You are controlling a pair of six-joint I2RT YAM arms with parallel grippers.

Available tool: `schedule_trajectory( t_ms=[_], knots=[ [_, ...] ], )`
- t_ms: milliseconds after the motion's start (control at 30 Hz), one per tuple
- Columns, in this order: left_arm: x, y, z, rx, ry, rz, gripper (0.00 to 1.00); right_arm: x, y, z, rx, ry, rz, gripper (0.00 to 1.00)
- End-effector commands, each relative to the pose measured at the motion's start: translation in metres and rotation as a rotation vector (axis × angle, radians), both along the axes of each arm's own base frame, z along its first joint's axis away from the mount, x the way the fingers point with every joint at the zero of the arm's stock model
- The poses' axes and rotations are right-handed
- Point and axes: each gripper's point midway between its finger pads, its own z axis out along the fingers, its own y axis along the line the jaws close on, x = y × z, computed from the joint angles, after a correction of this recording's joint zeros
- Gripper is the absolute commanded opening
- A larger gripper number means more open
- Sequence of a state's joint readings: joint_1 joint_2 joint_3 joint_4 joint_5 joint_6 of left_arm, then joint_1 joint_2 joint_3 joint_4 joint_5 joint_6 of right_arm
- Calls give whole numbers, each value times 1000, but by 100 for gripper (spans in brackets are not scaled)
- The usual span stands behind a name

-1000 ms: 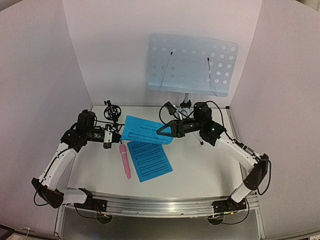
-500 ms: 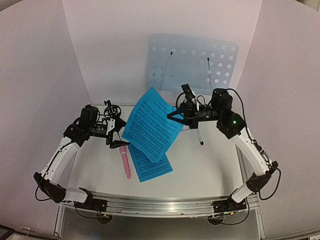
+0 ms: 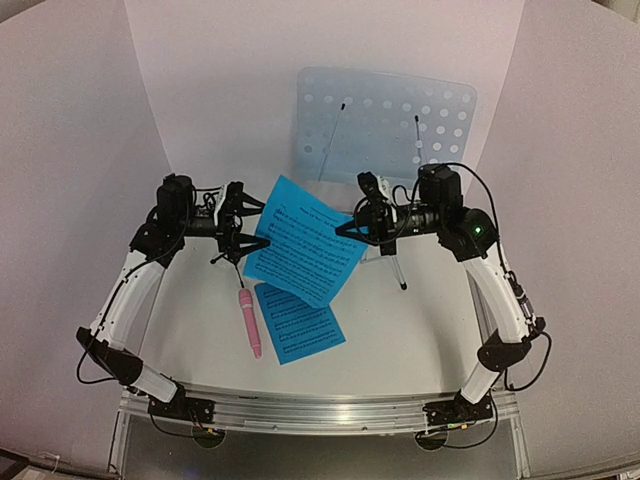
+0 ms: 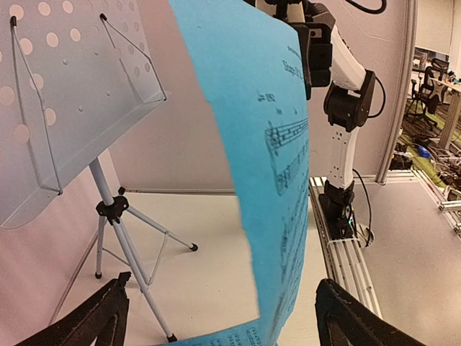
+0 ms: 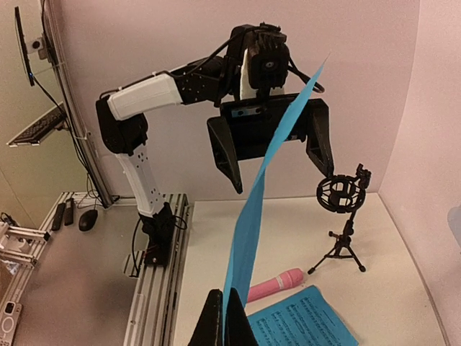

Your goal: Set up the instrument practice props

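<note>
Its fingers spread wide, the left gripper (image 3: 258, 224) is standing open beside the sheet; the right gripper (image 3: 342, 227) alone is pinching the raised blue sheet (image 3: 305, 245), probably bound for the music stand (image 3: 385, 120).

The held page (image 3: 305, 240), between the right pincer's (image 3: 340, 228) tips, is thin matt blue paper, limp. The flat page (image 3: 298, 325) below it is the same paper. The left pincer's (image 3: 260, 223) fingers (image 4: 346, 321) are matt black plastic, faintly grainy. Beyond the right pincer, the stand (image 3: 385, 125) has a smooth pale-blue perforated sheet with a soft sheen, metal or plastic unclear. It also has thin wire clips and bright silvery metal legs with black plastic joints. Below the left pincer the mic (image 3: 249, 325) is smooth satin pink plastic. The holder (image 5: 340, 193) is matt black, and the table (image 3: 400, 330) matt white.
</note>
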State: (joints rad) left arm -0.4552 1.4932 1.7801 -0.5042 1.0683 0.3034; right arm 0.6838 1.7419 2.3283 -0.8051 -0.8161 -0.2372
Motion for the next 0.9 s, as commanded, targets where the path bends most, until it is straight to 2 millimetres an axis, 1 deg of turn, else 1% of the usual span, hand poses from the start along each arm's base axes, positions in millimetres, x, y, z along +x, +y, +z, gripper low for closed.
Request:
schedule_trajectory(
  t_ms=[0,67,100,200,233,333,400,433,467,500,567,667,700,733,800,833,867],
  knots=[
    [-7,-4,13,-21,52,-53,75,5,-5,-1,-31,-96,-41,0],
    [-10,-4,10,-10,60,-75,62,6,-6,2,-29,-122,-53,0],
    [-13,-4,8,-7,55,-87,57,7,-7,3,-27,-133,-59,0],
    [-18,-6,1,18,50,-98,46,11,-7,4,-31,-149,-77,0],
    [-19,-7,0,21,49,-102,43,12,-7,3,-34,-154,-83,0],
    [-24,-10,-5,40,40,-118,40,16,-6,2,-39,-166,-95,0],
    [-26,-12,-8,52,33,-118,34,16,-6,3,-37,-170,-93,0],
    [-26,-14,-7,53,29,-115,28,16,-6,3,-36,-169,-93,0],
    [-25,-15,-5,50,25,-110,22,16,-6,3,-37,-170,-94,0],
    [-22,-15,-1,42,23,-97,13,17,-7,4,-38,-171,-102,0],
    [-14,-16,10,16,8,-55,0,19,-8,4,-42,-175,-121,0],
    [-7,-16,25,-18,-11,-3,0,28,-11,9,-40,-193,-184,0],
    [-4,-15,30,-33,2,14,0,34,-12,12,-34,-199,-220,3],
    [-1,-15,36,-51,20,27,0,41,-13,16,-22,-202,-258,11],
    [7,-11,50,-99,50,64,0,54,-12,22,7,-189,-323,32],
    [11,-8,58,-126,64,86,0,60,-12,26,25,-181,-354,40],
    [18,-5,65,-152,74,121,0,67,-12,30,43,-165,-389,45]
  ],
)
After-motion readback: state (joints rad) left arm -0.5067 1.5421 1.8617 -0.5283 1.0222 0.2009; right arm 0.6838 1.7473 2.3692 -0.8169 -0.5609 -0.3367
